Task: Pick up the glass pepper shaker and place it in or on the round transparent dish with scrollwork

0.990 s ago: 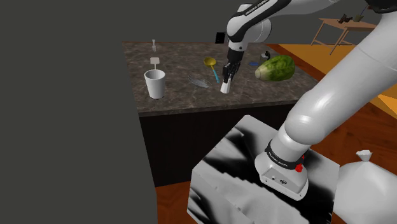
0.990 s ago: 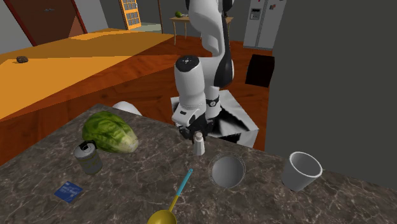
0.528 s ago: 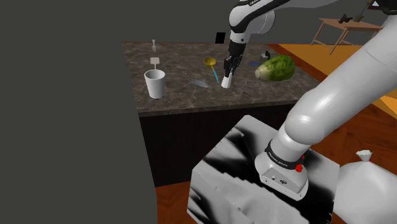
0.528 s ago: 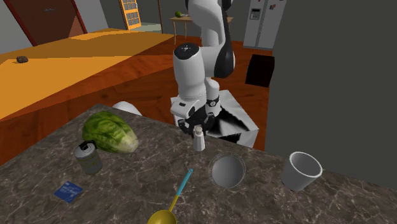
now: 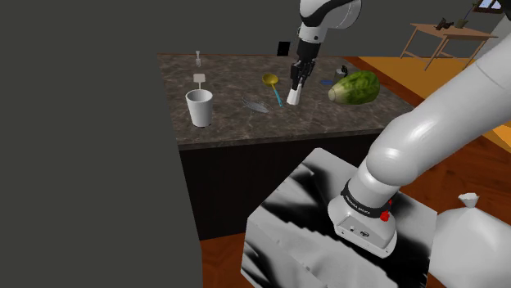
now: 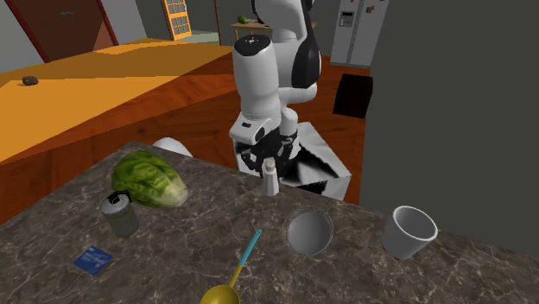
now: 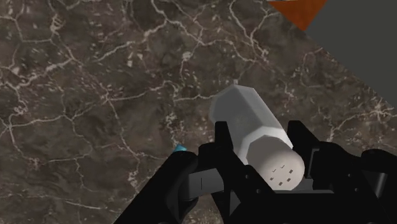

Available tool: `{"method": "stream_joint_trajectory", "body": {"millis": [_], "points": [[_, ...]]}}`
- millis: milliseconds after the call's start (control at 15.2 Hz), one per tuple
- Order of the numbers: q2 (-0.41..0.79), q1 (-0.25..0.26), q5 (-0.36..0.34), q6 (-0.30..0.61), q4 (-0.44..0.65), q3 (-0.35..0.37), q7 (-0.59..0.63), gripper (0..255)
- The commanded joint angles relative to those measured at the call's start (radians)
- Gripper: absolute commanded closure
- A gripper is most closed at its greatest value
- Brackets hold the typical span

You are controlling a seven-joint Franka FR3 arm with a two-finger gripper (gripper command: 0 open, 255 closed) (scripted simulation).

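The tool (image 5: 296,83) is closed on the pepper shaker (image 5: 292,96), a pale, faceted body with a lighter cap. In the wrist view its two black fingers (image 7: 222,147) press the shaker (image 7: 254,127) from either side just below the cap. The perforated top faces the camera and the body points away toward the dark marbled table (image 7: 95,95). In the shoulder view the shaker hangs from the fingertips on a slight slant and looks raised off the table (image 5: 229,74).

In the second exterior view the tool (image 6: 263,161) and shaker (image 6: 271,178) sit over the table's far edge, close to the stand. The round transparent dish (image 6: 288,231) lies flat on the table (image 6: 173,250), apart from the shaker, toward that view's lower right. In the shoulder view the dish (image 5: 255,105) is between the shaker and a white cup (image 5: 199,108). A yellow spoon with a blue handle (image 5: 273,83) lies just beside the shaker
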Motion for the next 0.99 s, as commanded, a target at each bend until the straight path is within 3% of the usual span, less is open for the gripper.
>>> {"method": "stream_joint_trajectory", "body": {"millis": [0, 396, 924], "points": [[-0.009, 0.000, -0.002, -0.030, 0.021, 0.003, 0.004, 255], [-0.030, 0.000, -0.005, -0.102, 0.073, 0.012, 0.013, 255], [0.158, 0.085, 0.084, -0.128, 0.284, 0.085, 0.121, 255]]}}
